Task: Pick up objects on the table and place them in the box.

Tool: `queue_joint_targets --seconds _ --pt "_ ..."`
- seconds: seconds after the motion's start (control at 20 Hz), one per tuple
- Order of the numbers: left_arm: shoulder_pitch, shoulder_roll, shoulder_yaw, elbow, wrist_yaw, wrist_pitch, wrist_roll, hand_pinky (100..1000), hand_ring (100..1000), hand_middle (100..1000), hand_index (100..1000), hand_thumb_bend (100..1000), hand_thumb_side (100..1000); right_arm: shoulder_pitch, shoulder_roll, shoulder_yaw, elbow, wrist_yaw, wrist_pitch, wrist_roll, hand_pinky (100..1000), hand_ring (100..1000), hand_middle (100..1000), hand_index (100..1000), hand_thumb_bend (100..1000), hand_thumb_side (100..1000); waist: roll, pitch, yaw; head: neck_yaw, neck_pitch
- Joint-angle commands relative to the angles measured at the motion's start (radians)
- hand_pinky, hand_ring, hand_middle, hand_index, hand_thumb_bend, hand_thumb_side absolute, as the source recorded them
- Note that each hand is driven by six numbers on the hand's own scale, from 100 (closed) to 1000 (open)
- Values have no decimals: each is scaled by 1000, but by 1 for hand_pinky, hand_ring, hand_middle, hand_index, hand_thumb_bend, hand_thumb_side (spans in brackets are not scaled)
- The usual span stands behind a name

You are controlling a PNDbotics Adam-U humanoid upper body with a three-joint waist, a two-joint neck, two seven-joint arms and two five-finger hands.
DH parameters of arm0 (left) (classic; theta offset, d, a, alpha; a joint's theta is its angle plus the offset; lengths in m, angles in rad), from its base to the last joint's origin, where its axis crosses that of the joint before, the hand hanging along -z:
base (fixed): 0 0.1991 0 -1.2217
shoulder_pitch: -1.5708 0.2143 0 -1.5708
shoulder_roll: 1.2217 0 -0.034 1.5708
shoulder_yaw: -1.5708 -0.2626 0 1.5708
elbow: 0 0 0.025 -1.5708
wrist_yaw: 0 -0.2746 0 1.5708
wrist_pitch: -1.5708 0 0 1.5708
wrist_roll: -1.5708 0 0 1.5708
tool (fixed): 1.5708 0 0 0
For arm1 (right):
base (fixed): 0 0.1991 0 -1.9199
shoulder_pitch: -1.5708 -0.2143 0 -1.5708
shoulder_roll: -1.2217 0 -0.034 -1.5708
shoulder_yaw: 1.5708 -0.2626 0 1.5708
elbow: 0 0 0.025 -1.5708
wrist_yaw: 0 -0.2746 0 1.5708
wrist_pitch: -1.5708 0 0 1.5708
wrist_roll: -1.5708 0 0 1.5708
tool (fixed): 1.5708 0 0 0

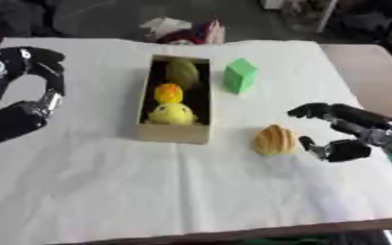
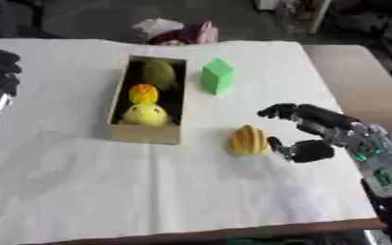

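A long cardboard box point(image 1: 174, 132) stands mid-table holding a yellow plush chick point(image 1: 172, 114), an orange piece point(image 1: 168, 92) and a yellow-green fruit point(image 1: 182, 71). A green block point(image 1: 240, 74) stands upright just right of the box. An orange-yellow ridged shell-shaped object point(image 1: 275, 139) lies on the cloth right of the box's near end. My right hand point(image 2: 312, 131) is open beside it on its right, fingers arched above and thumb low, not closed on it. My left hand point(image 1: 15, 122) hangs at the left edge over the cloth, away from the objects.
A white cloth point(image 1: 191, 191) covers the table, with bare brown tabletop point(image 1: 366, 67) at the right. Crumpled white and red items point(image 1: 182, 29) lie beyond the far edge. The near edge of the table runs along the bottom.
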Motion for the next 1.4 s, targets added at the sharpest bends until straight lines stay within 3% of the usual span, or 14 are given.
queue_joint_targets --seconds 0.05,0.25,0.5,0.75,1.1,1.15,1.3,1.4 --pt "16 -22 23 -12 2 2 -1 761 594 602 772 100 525 -35 -23 -10 30 100 -17 -38 858 890 895 974 100 495 3 -15 4 -5 5" --pt "46 -63 30 8 -8 0 1 759 591 598 770 100 548 -59 -8 -4 54 230 -24 -81 862 896 904 978 150 492 3 -16 9 -9 5" --pt "62 -89 30 25 -18 -3 4 758 588 596 769 100 560 -81 10 5 86 321 -31 -122 860 889 882 972 160 485 4 -17 13 -12 5" --pt "64 -99 28 29 -20 -5 0 757 587 595 770 100 565 -86 22 23 102 310 -68 -96 859 882 861 960 100 490 5 -17 15 -12 5" --pt "67 -105 25 34 -22 -6 -6 757 587 595 770 100 570 -86 24 29 88 271 -78 -42 859 881 858 951 100 444 5 -17 14 -13 5" --pt "68 -106 25 34 -22 -6 -6 757 587 595 772 100 578 -86 25 29 85 268 -79 -40 860 879 847 848 100 261 6 -17 14 -13 5" --pt "71 -111 22 37 -23 -6 -11 757 587 595 772 100 582 -86 39 28 68 229 -75 -75 853 866 824 676 100 132 7 -17 14 -12 5" --pt "71 -115 22 39 -24 -6 -13 757 587 595 772 100 584 -87 47 22 60 194 -59 -109 841 848 798 543 100 100 7 -17 14 -12 5"
